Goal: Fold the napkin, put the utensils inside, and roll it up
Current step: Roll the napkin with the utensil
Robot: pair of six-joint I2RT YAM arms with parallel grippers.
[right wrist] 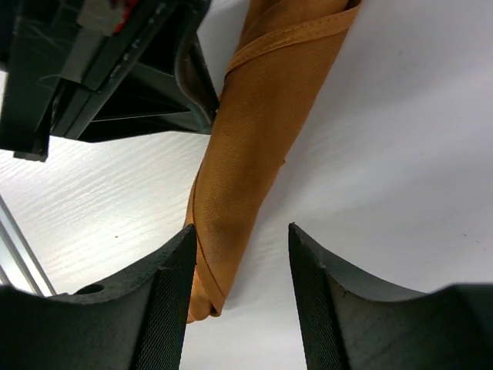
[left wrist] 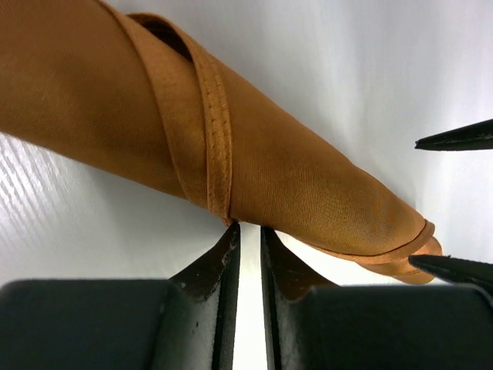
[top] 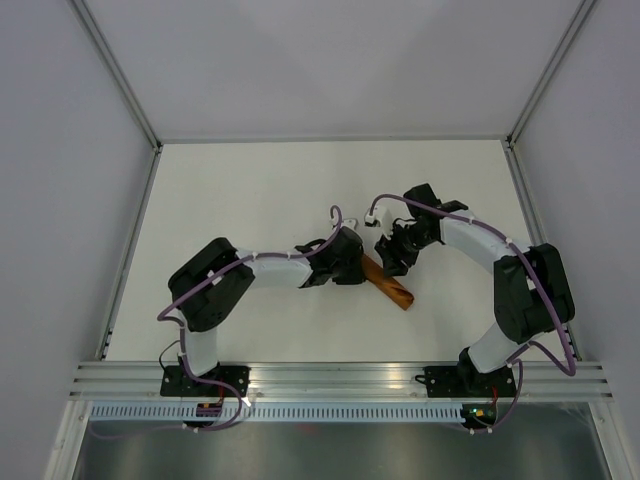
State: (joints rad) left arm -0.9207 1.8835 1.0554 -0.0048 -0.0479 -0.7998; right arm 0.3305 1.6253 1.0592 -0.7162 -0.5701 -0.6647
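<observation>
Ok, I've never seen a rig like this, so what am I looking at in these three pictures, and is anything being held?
These are two robot arms bolted at the near edge of a white table. The overhead picture looks down from above and behind them. The other two come from small cameras on each wrist, so the dark shapes at the bottom are that arm's own fingers.

On the table lies a rust-orange napkin, already rolled into a tight tube with a stitched hem wrapping around it. No knife is visible; whether it is inside I cannot tell.

The left tool is nearly shut, its tips right at the roll's edge, gripping nothing I can see. The right tool is open, its fingers on either side of the roll's end, not clamped.
</observation>
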